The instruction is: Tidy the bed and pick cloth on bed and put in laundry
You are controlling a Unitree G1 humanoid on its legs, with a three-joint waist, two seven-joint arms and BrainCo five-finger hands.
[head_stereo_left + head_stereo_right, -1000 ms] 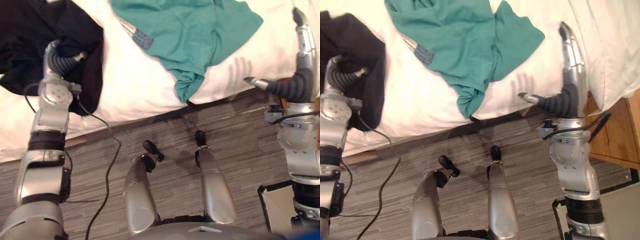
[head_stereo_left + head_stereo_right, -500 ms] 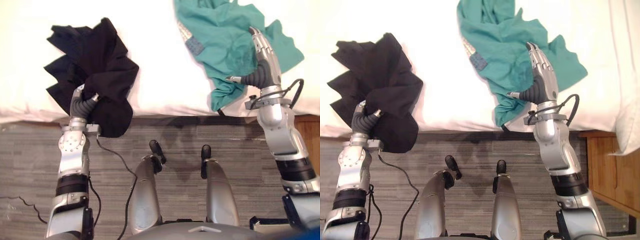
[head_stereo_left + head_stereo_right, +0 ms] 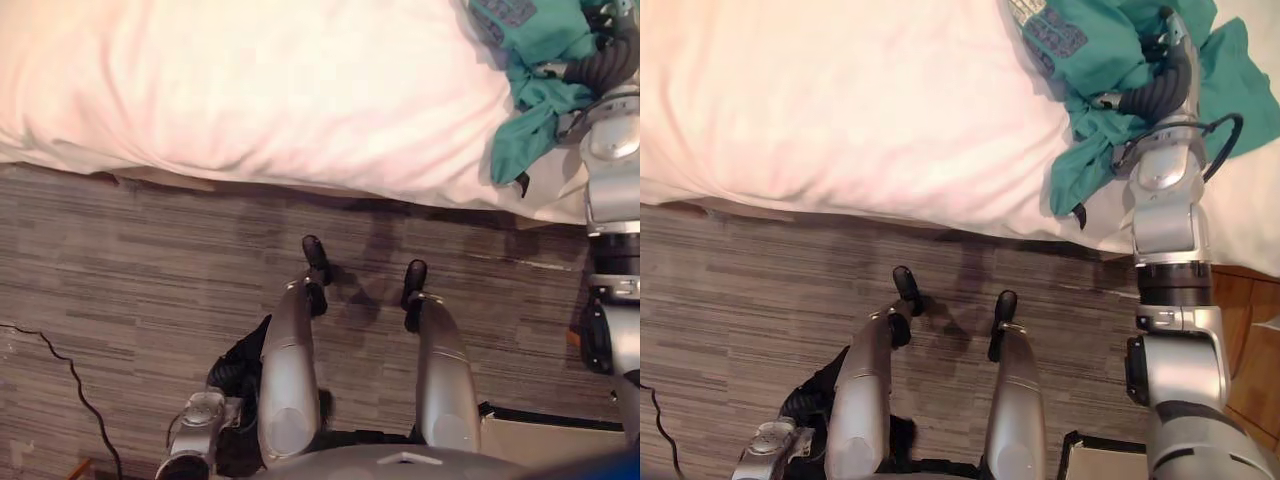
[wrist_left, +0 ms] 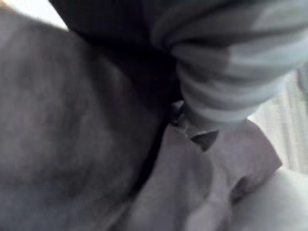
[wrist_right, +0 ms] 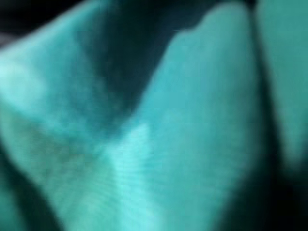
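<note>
**Floppy black cloth [image 3: 237, 365] is off the big white bed [image 3: 250, 90] now**

A few seconds ago the black cloth lay on the bed with the left hand in it. Now the left hand [image 4: 226, 82] is down low beside the robot, over the grey striped floor [image 3: 120, 270]. The black cloth is bunched up around it. Its fingers are hidden in the folds, so I cannot tell if they are curled or straight. The bed also looks shifted, but that is just the camera turning.

The right hand [image 3: 1178, 50] is up on the bed, pushed into the crumpled teal cloth [image 3: 1090, 40]. Its fingers are down in the cloth too, and I cannot tell if they have closed on it. The teal cloth lies at the edge of the bed. One end hangs over the side towards the floor.

Both cloths look soft, light and floppy. They will not break or slip much, but they will sag and trail. I think the best place to grab the teal cloth is the thick bunched part by the hand, taking many folds at once and not a thin corner. Then it should lift in one lump and not drag on the floor.
</note>
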